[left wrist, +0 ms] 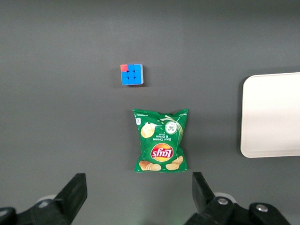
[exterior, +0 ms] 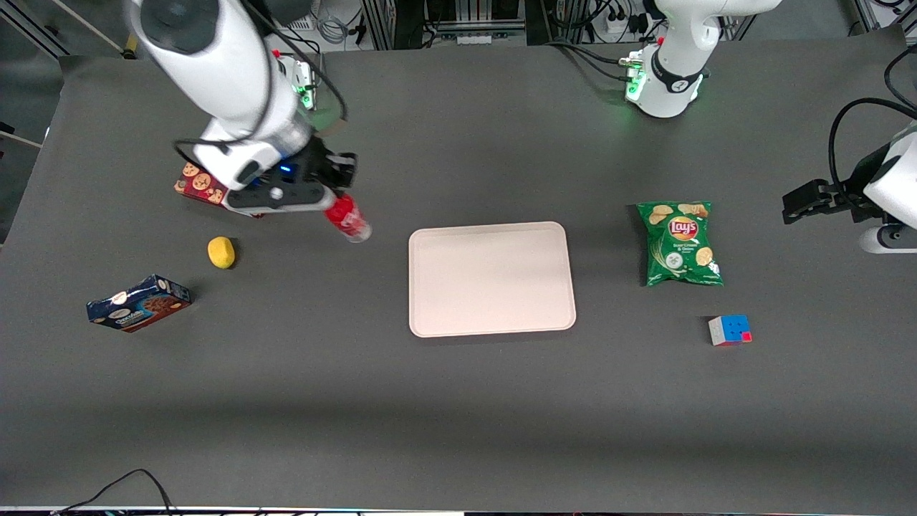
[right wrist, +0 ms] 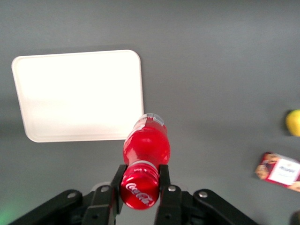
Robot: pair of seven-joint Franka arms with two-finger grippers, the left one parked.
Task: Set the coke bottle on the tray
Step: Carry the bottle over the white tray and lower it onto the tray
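My right gripper [exterior: 331,203] is shut on the coke bottle [exterior: 347,217], gripping it at the neck just under the red cap. The bottle hangs tilted with its clear base lowest, above the table, a short way from the tray toward the working arm's end. In the right wrist view the fingers [right wrist: 117,180] clamp the bottle [right wrist: 146,145] on both sides and the cap faces the camera. The tray [exterior: 491,278] is pale pinkish-beige, flat and empty, at the table's middle; it also shows in the right wrist view [right wrist: 77,93] and partly in the left wrist view [left wrist: 274,115].
A red cookie box [exterior: 200,185] lies partly under the arm. A yellow lemon [exterior: 221,252] and a blue cookie box [exterior: 138,303] lie nearer the front camera. A green chips bag [exterior: 679,242] and a colour cube [exterior: 729,330] lie toward the parked arm's end.
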